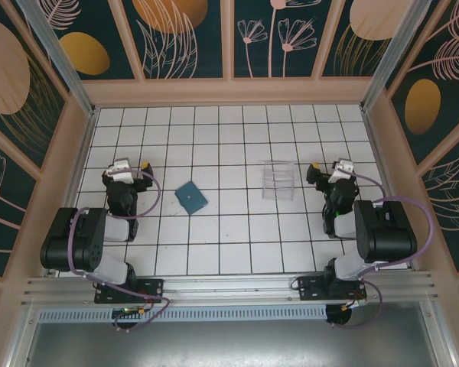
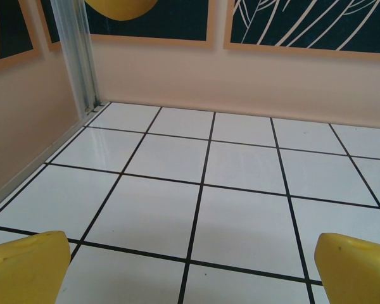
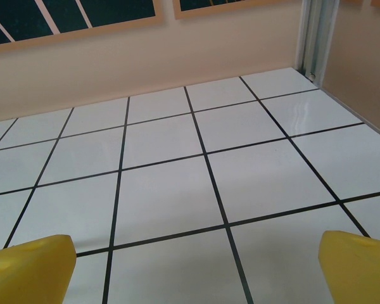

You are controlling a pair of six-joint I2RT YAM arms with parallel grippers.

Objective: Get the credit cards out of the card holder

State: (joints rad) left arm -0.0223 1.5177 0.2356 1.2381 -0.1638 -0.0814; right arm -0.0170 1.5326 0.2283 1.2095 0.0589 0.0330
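Observation:
The card holder [image 1: 191,197], a small flat teal wallet, lies shut and turned like a diamond on the white tiles left of centre. The credit cards are hidden. My left gripper [image 1: 127,167] hovers over the left side of the floor, a couple of tiles left of the card holder, open with nothing between its yellow fingertips [image 2: 25,269]. On the far right side my right gripper [image 1: 334,170] also stands open and empty, its yellow fingertips [image 3: 358,266] wide apart over bare tiles.
A clear plastic tray [image 1: 277,180] sits right of centre, between the card holder and the right gripper. Beige walls [image 1: 229,92] enclose the tiled floor on three sides. The arm bases sit on the rail [image 1: 229,289] at the near edge.

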